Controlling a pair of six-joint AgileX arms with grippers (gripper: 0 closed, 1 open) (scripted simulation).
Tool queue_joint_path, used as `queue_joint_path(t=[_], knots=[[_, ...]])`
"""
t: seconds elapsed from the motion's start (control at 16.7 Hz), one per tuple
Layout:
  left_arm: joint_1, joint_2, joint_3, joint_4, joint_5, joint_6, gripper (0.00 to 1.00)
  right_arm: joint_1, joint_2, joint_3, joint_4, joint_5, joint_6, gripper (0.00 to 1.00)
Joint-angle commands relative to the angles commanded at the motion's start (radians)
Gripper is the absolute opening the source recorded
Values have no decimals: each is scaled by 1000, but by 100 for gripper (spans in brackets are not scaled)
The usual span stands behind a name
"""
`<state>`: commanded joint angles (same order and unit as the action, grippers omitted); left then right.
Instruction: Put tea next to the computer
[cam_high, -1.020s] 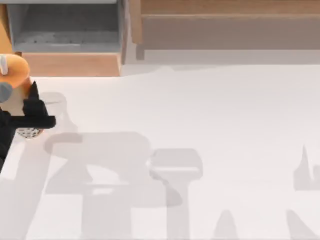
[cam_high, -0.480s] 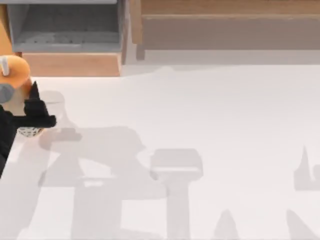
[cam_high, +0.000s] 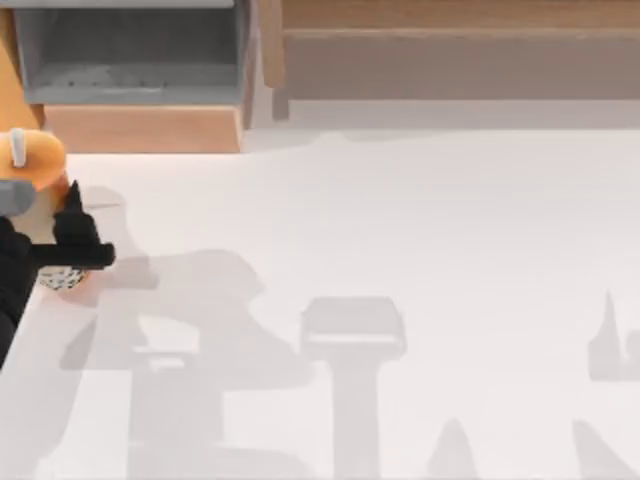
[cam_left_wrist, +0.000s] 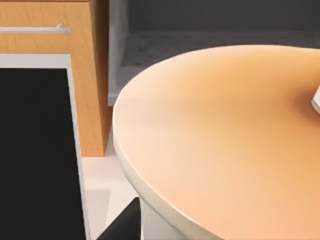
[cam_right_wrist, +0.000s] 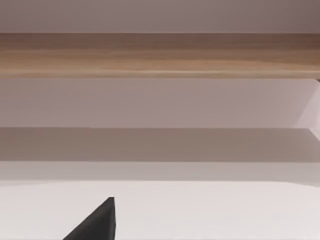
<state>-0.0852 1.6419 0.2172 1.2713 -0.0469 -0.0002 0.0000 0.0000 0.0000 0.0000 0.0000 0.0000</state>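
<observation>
While the tea (cam_high: 30, 165) stands at the far left edge of the white table (cam_high: 400, 250), the left gripper (cam_high: 62, 232) is clenched on the tea low on its body, one black finger (cam_high: 75, 222) showing on its right flank. Its orange lid (cam_left_wrist: 225, 135) looms close in the left wrist view. A wooden cabinet (cam_high: 140, 128) stands just behind. The right arm is parked; one fingertip (cam_right_wrist: 97, 222) shows, so I cannot tell its grip.

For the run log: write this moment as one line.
left claw: at tea, table's far left edge | tea: upright, held in claw | right claw: parked over table | computer: unplaced
</observation>
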Motion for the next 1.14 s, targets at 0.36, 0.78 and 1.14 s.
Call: queue_joint_path(t=[0.36,0.78,1.14], knots=[[0,0,0,0,0,0,45,0,0,0,0,0,0,100],[0,0,0,0,0,0,98,0,0,0,0,0,0,100],[0,0,0,0,0,0,100,0,0,0,0,0,0,100]])
